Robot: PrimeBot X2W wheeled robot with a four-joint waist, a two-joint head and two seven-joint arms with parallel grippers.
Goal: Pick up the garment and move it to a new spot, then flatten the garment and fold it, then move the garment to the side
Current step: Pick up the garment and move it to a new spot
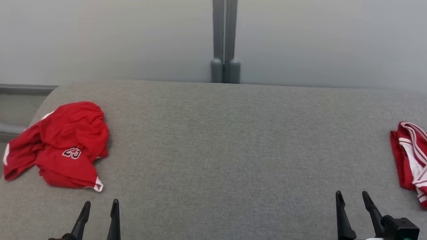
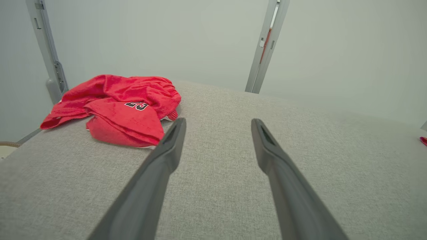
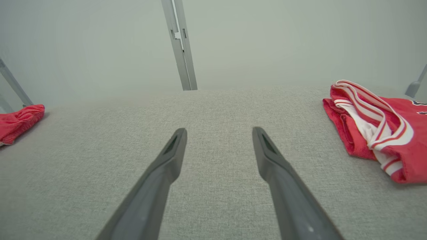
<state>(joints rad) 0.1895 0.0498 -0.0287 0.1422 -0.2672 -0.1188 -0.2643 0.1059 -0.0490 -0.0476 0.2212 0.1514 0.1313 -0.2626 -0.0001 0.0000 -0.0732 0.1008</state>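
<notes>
Lying crumpled near the left edge of the grey fabric worktop, the red garment shows the number 23 on one fold. The left jaws stand released and empty just short of it, on the robot's side, clear of the cloth. The right jaws are likewise spread wide and hold nothing, low at the right. A second red garment with white stripes lies at the worktop's right edge, just beyond them. Two grey posts rise behind the far edge.
</notes>
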